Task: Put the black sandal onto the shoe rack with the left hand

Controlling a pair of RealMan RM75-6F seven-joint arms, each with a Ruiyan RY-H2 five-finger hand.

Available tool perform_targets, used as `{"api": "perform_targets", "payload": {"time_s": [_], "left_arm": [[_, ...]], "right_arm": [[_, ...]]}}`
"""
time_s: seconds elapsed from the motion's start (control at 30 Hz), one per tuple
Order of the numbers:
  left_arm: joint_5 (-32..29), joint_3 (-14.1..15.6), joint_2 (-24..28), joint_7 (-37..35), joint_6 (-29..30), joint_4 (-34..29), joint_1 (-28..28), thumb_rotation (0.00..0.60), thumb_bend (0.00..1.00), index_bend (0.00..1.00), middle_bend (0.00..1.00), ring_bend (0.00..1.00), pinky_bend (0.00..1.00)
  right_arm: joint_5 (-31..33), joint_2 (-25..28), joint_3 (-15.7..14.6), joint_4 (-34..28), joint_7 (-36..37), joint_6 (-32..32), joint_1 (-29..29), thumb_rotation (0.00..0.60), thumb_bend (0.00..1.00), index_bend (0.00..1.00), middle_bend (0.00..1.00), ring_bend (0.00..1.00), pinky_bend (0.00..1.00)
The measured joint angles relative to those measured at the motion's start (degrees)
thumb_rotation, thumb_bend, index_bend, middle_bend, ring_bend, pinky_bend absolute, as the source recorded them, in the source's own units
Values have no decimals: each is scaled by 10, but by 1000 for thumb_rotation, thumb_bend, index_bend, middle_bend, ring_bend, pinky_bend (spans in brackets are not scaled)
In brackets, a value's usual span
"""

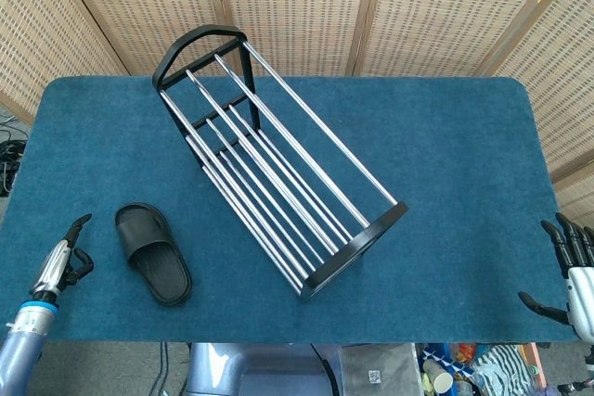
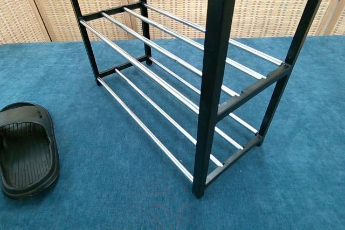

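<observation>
1. We log the black sandal lying sole-down on the blue carpeted table, toward 8 o'clock from the table's centre in the head view. It is apart from the shoe rack and nothing touches it.
2. In the chest view the sandal sits at the lower left edge of the frame, open side up. There is a small raised mark on its strap, too small for us to read.
3. The shoe rack stands on the table with black end frames and chrome rails, running from about 11 o'clock to 5 o'clock across the centre. Its tiers hold nothing.
4. Left hand — seen edge-on at the table's near left edge, at 9 o'clock from the sandal and near it, not in contact. It holds nothing; one finger points up and the others look partly curled, so we cannot tell how far the fingers are released.
5. Right hand — at the lower right corner, off the table's edge, well apart from the rack. Fingers spread and extended, grasping nothing.
6. We read no brand or label on the rack or the table.
</observation>
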Motion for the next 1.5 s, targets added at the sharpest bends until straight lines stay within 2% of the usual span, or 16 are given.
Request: {"api": "perform_targets", "payload": {"time_s": [0.13, 0.23, 0.63, 1.1, 1.33, 1.5], "left_arm": [[-5, -19, -31, -67, -13, 18, -5, 600, 1000, 0, 0, 0, 0], [-14, -31, -57, -89, -27, 39, -11, 600, 1000, 0, 0, 0, 0], [-47, -54, -102, -56, -62, 65, -47, 600, 1000, 0, 0, 0, 0], [-30, -54, -117, -6, -96, 45, -90, 600, 1000, 0, 0, 0, 0], [23, -38, -113, 21, -132, 41, -124, 600, 1000, 0, 0, 0, 0], [62, -28, -107, 14, -148, 27, -140, 600, 1000, 0, 0, 0, 0]], "right_arm": [[2, 1, 0, 0, 2, -2, 0, 600, 0, 0, 0, 0, 0], [2, 1, 1, 0, -1, 1, 0, 600, 0, 0, 0, 0, 0], [1, 7, -2, 0, 13, -2, -1, 600, 0, 0, 0, 0, 0], [-4, 16, -8, -2, 37, -13, 1, 600, 0, 0, 0, 0, 0], [1, 18, -7, -1, 41, -14, 1, 600, 0, 0, 0, 0, 0], [4, 18, -6, -1, 42, -17, 2, 600, 0, 0, 0, 0, 0]]}}
